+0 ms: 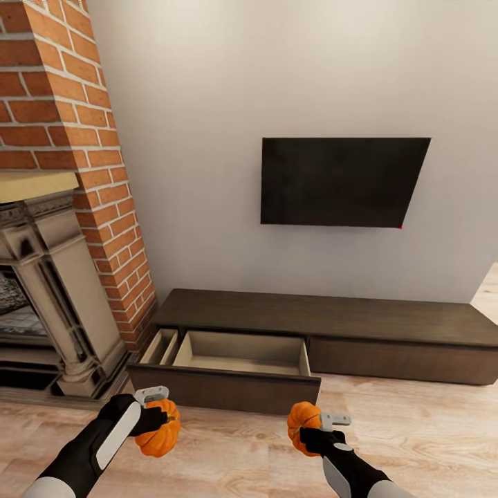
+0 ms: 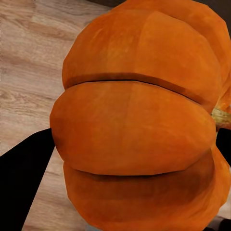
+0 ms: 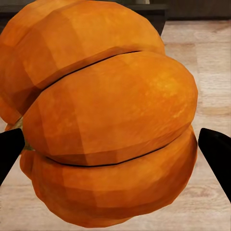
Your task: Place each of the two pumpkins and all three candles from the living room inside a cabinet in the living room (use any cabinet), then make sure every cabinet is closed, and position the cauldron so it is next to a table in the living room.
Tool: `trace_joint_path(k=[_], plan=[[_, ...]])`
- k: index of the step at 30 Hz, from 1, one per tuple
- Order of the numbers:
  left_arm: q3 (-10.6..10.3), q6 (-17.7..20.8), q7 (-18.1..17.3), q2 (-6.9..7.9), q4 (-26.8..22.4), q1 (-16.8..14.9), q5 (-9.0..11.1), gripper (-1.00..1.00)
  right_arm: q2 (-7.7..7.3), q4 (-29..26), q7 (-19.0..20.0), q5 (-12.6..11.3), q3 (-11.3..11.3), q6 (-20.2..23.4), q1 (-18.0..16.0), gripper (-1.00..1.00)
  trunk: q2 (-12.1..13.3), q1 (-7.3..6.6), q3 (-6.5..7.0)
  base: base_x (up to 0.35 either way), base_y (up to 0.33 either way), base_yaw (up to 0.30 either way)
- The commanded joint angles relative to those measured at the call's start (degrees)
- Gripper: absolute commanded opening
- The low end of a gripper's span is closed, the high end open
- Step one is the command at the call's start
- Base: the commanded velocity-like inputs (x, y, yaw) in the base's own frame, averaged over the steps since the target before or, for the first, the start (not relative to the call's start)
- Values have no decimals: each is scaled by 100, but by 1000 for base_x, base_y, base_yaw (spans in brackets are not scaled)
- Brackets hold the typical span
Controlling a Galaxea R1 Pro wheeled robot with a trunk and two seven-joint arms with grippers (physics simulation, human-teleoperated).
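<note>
Two pumpkins were held low in the head view, one in each gripper, both above the plank floor [image 1: 429, 429] and just short of the cabinet [image 1: 346, 325]. The left gripper [image 1: 158, 412] pinched the left pumpkin [image 1: 159, 429] at the lower left of the frame; in the left wrist view that pumpkin [image 2: 139, 130] bulged between the dark fingers [image 2: 24, 168], with wood floor behind it. The right gripper [image 1: 319, 423] pinched the right pumpkin [image 1: 303, 425] near the bottom centre; in the right wrist view its orange ribs [image 3: 106, 120] sat between two black fingertips [image 3: 216, 154], touching both.

The long, low, dark brown cabinet ran along the pale wall [image 1: 207, 138] across the middle of the frame. Its left drawer [image 1: 235, 360] stood pulled out, showing light tan insides split into a narrow compartment on the left and a wide one on the right. The drawer front to the right sat flush.

A black TV [image 1: 342, 181] hung on the wall above the cabinet. At the left edge rose a red brick fireplace [image 1: 62, 138] with a pale carved surround [image 1: 62, 290].
</note>
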Motion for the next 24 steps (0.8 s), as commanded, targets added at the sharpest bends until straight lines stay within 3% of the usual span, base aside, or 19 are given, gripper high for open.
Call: trace_joint_path(k=[1,8,24], plan=[[-25,8,62,10,-8,-5,58,-100,1,3,-36,-59,50,-24,-5,-100,-6,1,-7,0,0,0],[-25,7,57,15,-44,-5,58,-100,4,3,-35,-57,50,-25,-5,-100,-6,1,-7,86,0,0],[-25,7,41,16,-61,-5,58,-100,5,3,-35,-53,50,-22,-5,-100,-6,1,-7,317,84,0]])
